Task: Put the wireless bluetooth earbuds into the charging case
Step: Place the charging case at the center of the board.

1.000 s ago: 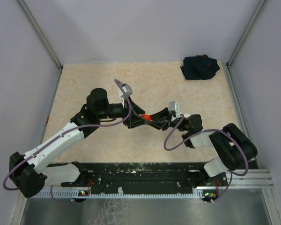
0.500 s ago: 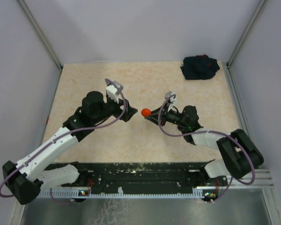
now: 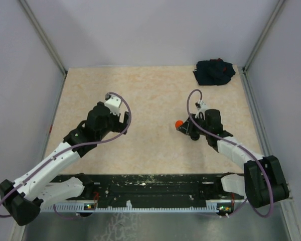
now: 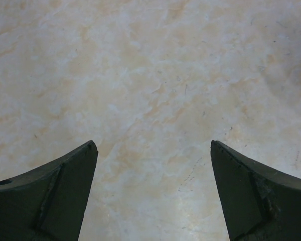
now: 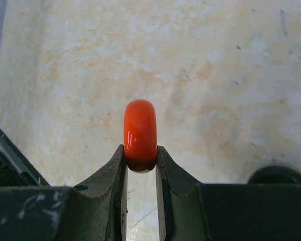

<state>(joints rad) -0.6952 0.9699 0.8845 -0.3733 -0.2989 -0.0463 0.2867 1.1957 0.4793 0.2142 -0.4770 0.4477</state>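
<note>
No text, label, brand, number or sign can be read in any of the views.

Glossy orange-red charging case point(image 5: 140, 131), beige marbled table point(image 4: 150, 75), dark cloth point(image 3: 214, 72)

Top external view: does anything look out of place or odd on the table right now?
One oddity: a crumpled dark cloth bundle lies in the far right corner, seemingly apart from the job. The right hand pinches a red puck on edge; the left hand hangs open, holding nothing. No earbuds show in any view.
</note>
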